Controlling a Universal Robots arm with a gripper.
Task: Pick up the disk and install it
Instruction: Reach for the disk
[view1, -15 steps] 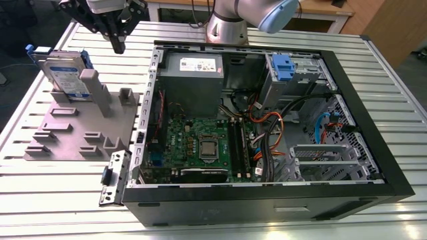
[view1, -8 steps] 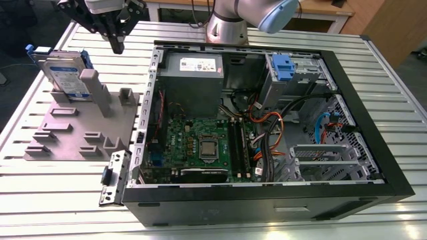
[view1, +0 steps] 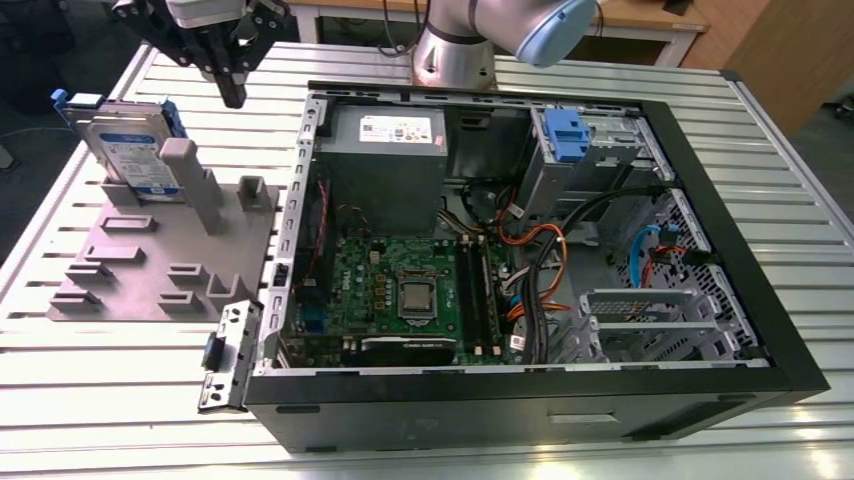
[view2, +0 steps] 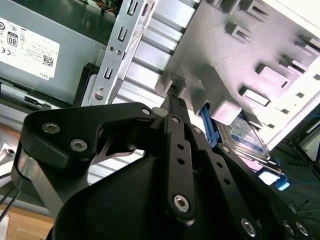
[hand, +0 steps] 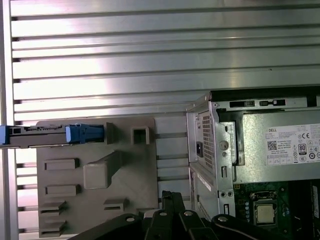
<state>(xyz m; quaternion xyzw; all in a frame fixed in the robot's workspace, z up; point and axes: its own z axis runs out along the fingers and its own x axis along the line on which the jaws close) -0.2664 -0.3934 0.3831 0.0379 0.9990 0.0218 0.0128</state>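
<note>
disk (view1: 131, 150): upright in grey holder (view1: 147, 262) on counter (view1: 761, 130)
gripper (view1: 235, 98): above holder, beside disk, apart
fingers (view2: 175, 114): pressed together, empty

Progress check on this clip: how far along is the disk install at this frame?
Done: nothing visible yet. The disk stands upright in the grey fixture, outside the computer case. In hand: nothing. The gripper hangs above the fixture, to the exterior view's right of the disk, shut and not touching it. Left: both the pickup and the install into the case.
</note>
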